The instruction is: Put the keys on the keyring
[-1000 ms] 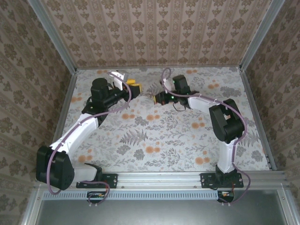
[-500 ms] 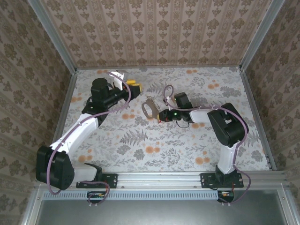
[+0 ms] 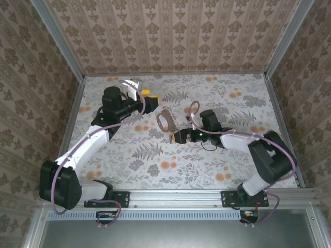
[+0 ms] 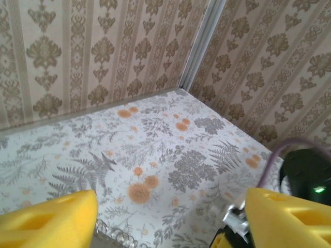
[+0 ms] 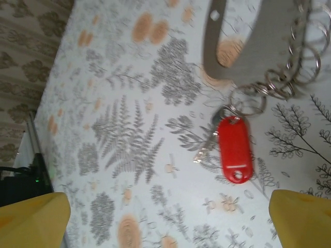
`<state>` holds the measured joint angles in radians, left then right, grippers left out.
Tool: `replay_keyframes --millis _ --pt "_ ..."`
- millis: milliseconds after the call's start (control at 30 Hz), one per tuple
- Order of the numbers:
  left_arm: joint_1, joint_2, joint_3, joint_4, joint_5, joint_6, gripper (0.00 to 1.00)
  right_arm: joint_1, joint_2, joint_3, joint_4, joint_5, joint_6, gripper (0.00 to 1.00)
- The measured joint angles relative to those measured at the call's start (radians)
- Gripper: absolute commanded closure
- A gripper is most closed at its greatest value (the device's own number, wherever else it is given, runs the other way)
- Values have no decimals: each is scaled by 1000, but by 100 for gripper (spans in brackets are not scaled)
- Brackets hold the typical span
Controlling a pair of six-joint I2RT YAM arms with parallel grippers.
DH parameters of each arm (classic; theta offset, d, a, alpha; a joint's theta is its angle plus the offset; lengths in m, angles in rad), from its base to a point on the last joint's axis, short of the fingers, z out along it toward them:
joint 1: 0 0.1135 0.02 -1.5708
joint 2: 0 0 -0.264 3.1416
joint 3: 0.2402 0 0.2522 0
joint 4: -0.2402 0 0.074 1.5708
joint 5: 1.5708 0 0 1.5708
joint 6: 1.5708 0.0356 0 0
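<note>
Brownish-grey metal at mid-bench from the top camera: the keyring. Lies on the flower-printed bench, between the ends of the two arms. Just up and left of it, the left pincer, yellow-tipped, pointing toward the loop. Just down and right of it, the right pincer, aimed at the loop's near end. Contact with the loop on either side: impossible to tell from this height. Next, the left wrist camera. Left pincer spread wide, one yellow finger in each lower corner, pinching nothing, open bench between. A glimpse of small rings, silvery, at the bottom edge beside the finger on the view's left. At the right edge, the black body of the right arm with a green light, plus a purple cable. Last, the right wrist camera. Right pincer likewise spread wide, yellow pads low in both corners, gripping nothing. Ahead of it, at the top of the view, the keyring, a flat curved band. Along its edge, the small rings, linked one to the next and leading down to the keys: thin silvery blade, bright red plastic tag. Lie flat on the bench just below the loop, joined to it through those rings, well clear of both fingers.
</note>
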<state>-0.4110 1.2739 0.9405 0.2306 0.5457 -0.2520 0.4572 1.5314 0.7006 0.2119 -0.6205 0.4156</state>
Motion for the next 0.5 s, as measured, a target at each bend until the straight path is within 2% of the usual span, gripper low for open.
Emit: replay_keyframes --millis 100,200,300,367,500 --pt "0 -16 -21 -23 -58 10 2 -21 -158 0 -56 52 -8 0" --pt "5 -61 -78 -19 -164 24 0 -67 -320 0 -114 190 -18 0" --pt "21 -138 -186 24 -289 61 0 -109 -436 -5 -131 430 -18 0" --pt "35 -192 -271 78 -372 108 0 -130 -488 -37 -87 650 -15 0" --pt "90 -266 -383 126 -513 197 0 -207 -465 -156 99 963 -59 0"
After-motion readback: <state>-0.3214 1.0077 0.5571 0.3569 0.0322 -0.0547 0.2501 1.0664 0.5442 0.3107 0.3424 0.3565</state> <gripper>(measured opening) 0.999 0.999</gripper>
